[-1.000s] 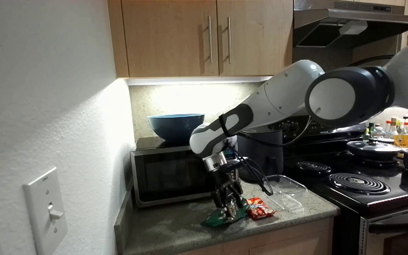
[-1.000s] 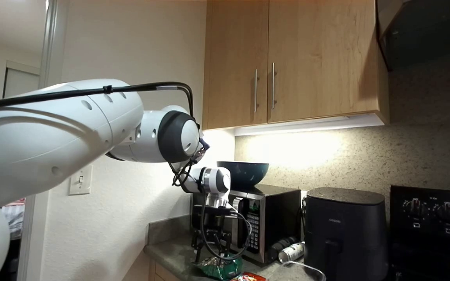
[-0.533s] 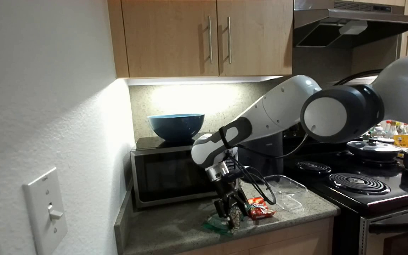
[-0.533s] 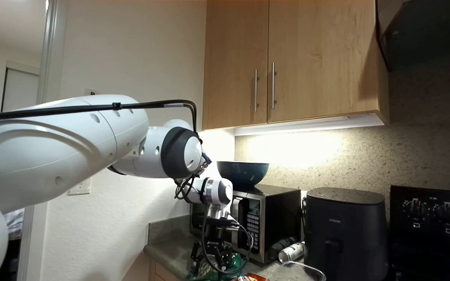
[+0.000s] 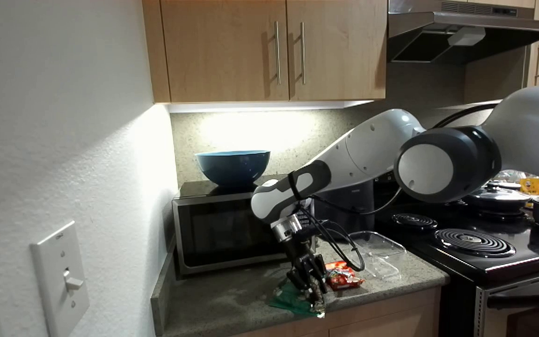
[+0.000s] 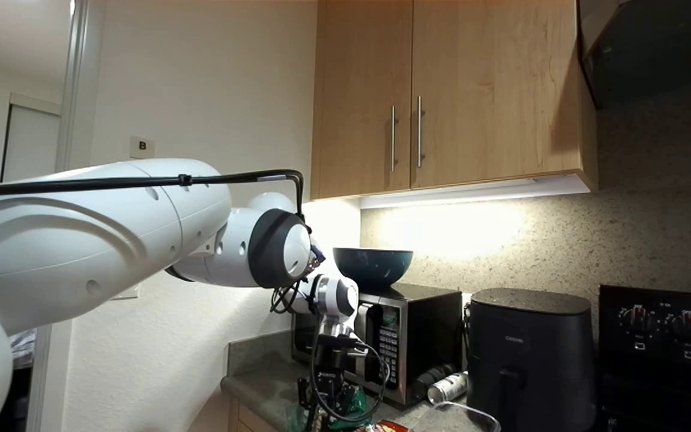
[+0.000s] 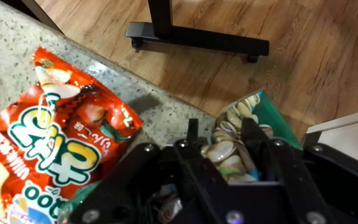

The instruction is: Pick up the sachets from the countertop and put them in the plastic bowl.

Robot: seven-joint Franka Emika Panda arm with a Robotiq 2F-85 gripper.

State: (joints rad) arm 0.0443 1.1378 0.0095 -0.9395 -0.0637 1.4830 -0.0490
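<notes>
Gripper [image 7: 222, 133]: is closing around the green packet [image 7: 228, 155].
Tabletop edge [image 7: 158, 95]: in the wrist view, the packet's tip is showing past it.
Red packet [image 5: 343, 276]: in an exterior view, is lying beside the gripper, at two o'clock.
Plastic bowl [image 5: 379, 257]: is sitting farther that way, near the stove [image 5: 517, 262].
Open room: bare tabletop [image 5: 218, 302] is stretching toward nine o'clock.
</notes>
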